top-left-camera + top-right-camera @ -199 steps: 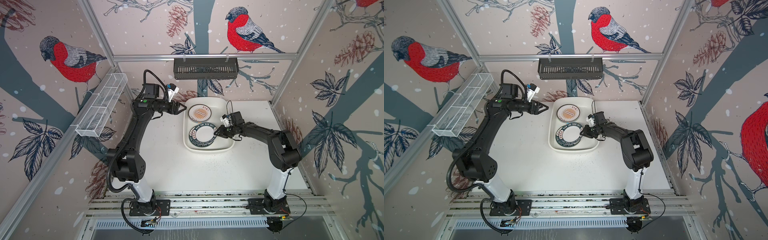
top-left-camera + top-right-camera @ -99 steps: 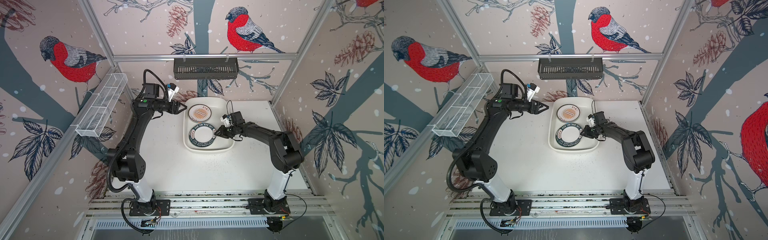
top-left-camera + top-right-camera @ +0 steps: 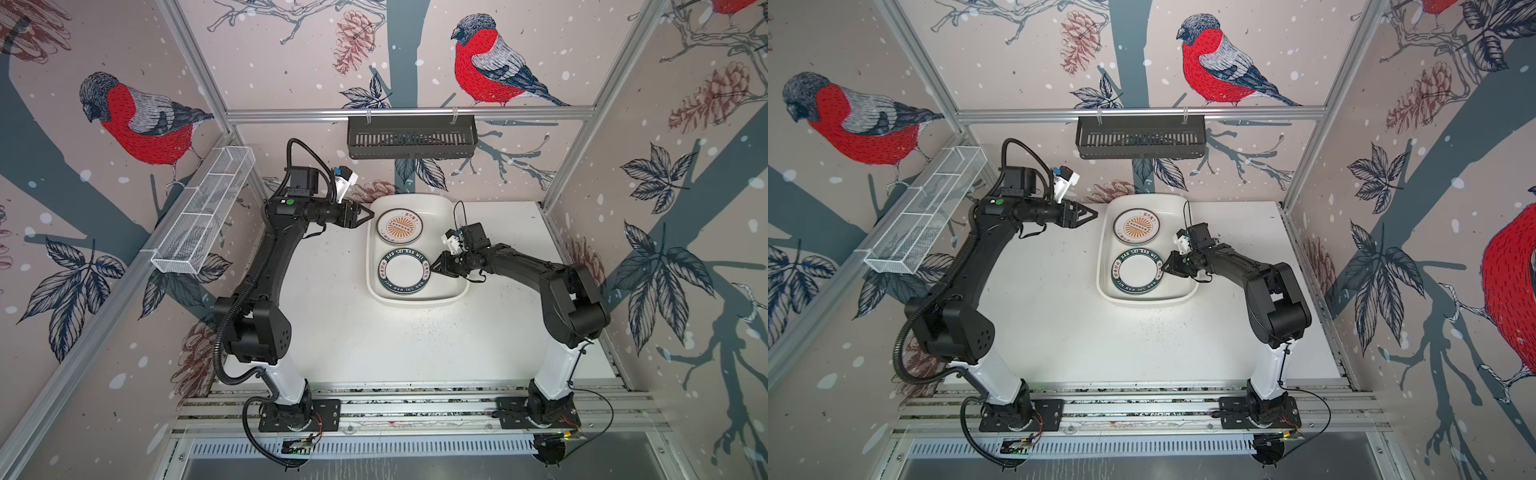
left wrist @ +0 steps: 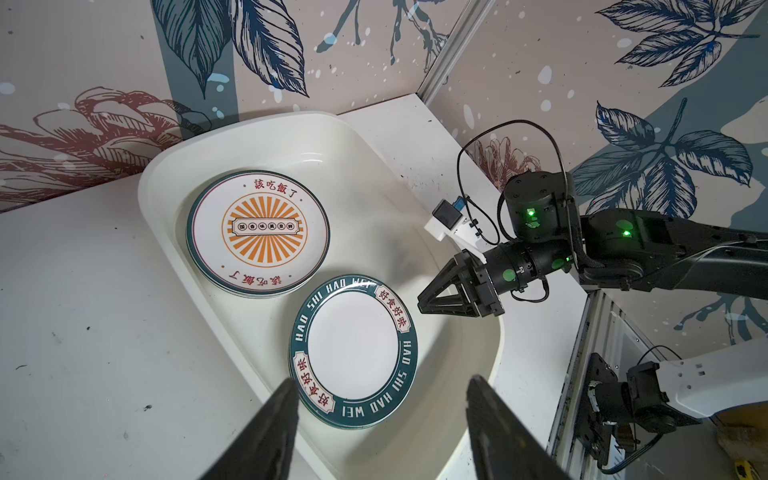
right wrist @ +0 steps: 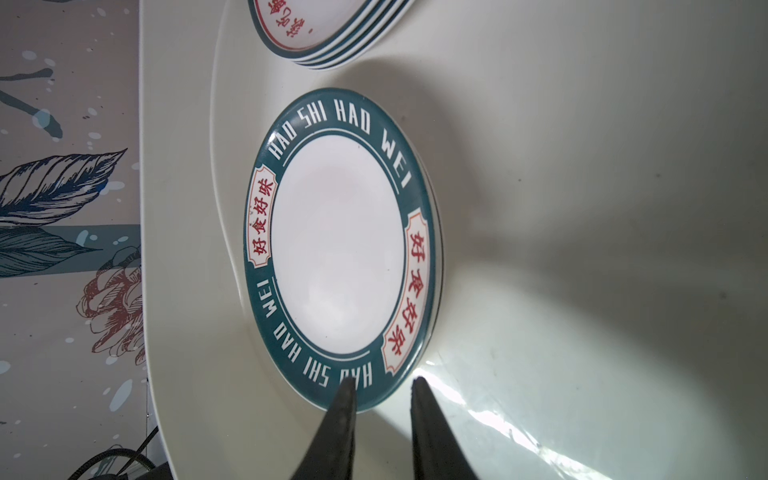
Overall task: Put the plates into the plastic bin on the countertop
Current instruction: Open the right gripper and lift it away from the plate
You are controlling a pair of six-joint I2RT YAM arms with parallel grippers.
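While lying in the plastic bin (image 3: 436, 205), lettered plate (image 5: 338, 245) reads "HAO SHI HAO WEI" | left gripper (image 4: 381, 380) wide, empty | right gripper (image 5: 382, 379) narrowly parted, empty

Plates (image 5: 338, 241) are looking glossy, glazed. Bin (image 5: 582, 208) is showing smooth, shiny plastic. Table (image 4: 83, 311) is appearing matt, scuffed.

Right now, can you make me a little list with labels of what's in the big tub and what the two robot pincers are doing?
Tub: cream-white rectangular plastic bin on speckled white countertop
Back stack: round white plates, orange sunburst plate on top
Front stack: dark-green lettered-rim plate on top
Plates outside tub: none in view
Left pincer: open, empty, raised beside the tub's left rim
Right pincer: slightly open, tips at the lettered plate's rim
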